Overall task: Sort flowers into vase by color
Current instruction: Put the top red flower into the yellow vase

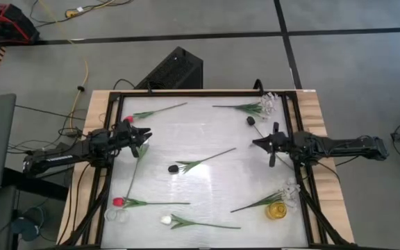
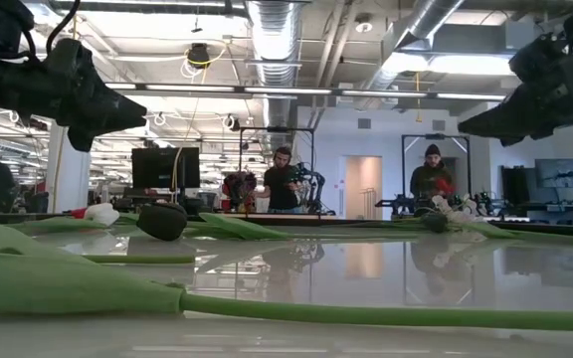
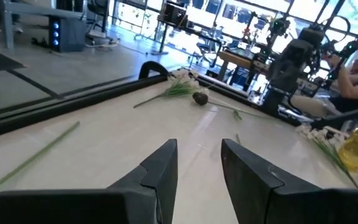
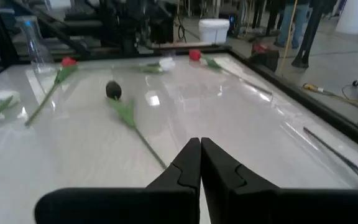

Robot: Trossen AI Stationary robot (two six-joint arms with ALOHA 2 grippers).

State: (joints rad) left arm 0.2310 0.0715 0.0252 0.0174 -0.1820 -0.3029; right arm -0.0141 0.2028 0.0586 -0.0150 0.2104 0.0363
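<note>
Glossy white tabletop [image 1: 207, 139] framed by black rails and pale wood sits on a grey concrete floor, and the low view looks across it to an open workshop where two people stand at benches. Scattered over it lie thin artificial flowers: a red tulip [image 1: 119, 202] and a white tulip [image 1: 166, 220] near the front edge, a near-black tulip [image 1: 173, 168] in the middle, and white blossom sprigs [image 1: 267, 104] at the far right and near right corners, the near one beside a yellow-tinted glass vase [image 1: 277, 210]. Above the left side the left gripper [image 1: 143, 137] hovers with fingers partly apart and empty, while the right gripper [image 1: 270, 144] hangs opposite, fingers pressed together holding nothing.
</note>
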